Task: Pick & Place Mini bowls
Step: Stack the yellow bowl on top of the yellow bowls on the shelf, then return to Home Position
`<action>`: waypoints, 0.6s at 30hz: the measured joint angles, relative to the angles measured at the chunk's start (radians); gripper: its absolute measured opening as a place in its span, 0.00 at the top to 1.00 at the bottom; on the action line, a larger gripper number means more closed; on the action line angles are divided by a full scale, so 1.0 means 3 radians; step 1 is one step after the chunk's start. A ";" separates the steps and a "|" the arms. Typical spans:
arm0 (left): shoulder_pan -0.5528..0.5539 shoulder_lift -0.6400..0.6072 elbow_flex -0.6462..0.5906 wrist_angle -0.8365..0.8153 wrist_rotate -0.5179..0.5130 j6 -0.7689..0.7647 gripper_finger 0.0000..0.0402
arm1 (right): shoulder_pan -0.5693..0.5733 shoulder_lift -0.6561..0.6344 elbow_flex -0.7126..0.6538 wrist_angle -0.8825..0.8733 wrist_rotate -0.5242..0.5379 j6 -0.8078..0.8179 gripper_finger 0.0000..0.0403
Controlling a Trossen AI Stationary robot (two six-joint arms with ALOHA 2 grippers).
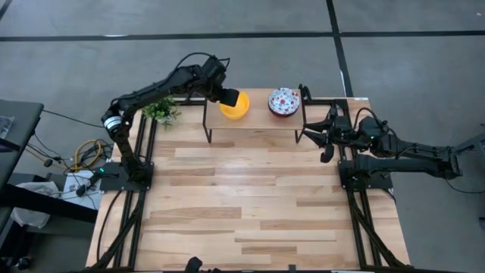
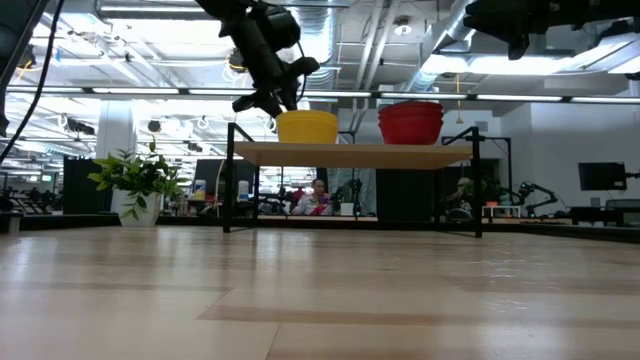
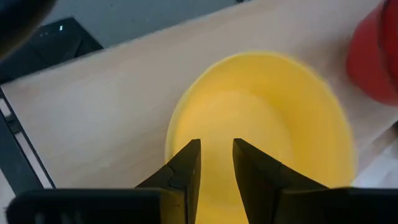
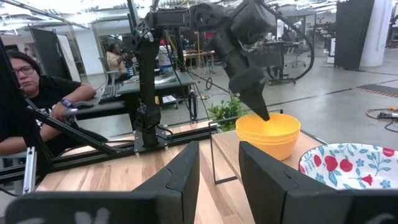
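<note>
Your table (image 1: 250, 212) carries a small raised shelf (image 1: 258, 120) and a potted plant (image 1: 161, 111). On the shelf you have yellow bowls (image 1: 236, 105) and floral bowls (image 1: 284, 101).

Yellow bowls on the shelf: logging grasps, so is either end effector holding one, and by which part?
Cannot be told: the left end effector dips inside the yellow bowls. The right end effector holds nothing.

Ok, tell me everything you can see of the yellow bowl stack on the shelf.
The yellow bowl stack is glossy, plain and round, looking like plastic or glazed ware; the right wrist view shows stacked rims, count unclear. It stands upright, mouth up, on the left part of the raised wooden shelf, apart from the floral bowl to its right. The left gripper reaches into its mouth, fingers slightly parted just inside the near rim; whether they touch it cannot be told.
</note>
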 joint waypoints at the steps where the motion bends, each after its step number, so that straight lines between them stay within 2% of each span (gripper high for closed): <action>1: 0.0000 0.0000 -0.0026 -0.0005 0.0000 -0.0014 0.77 | 0.0000 0.0000 0.0000 0.0000 0.0000 0.0000 0.75; 6: 0.0000 -0.0066 -0.0043 0.0110 -0.0039 -0.0076 0.77 | 0.0000 0.0000 0.0000 0.0000 0.0000 0.0000 0.75; 13: -0.0084 -0.0390 -0.0043 0.0349 -0.0212 0.0017 0.77 | 0.0000 0.0001 0.0000 0.0000 0.0000 0.0032 0.75; 18: -0.0262 -0.0665 -0.0093 0.0362 -0.0301 0.0446 0.77 | 0.0000 0.0000 0.0000 0.0000 0.0043 0.0027 0.75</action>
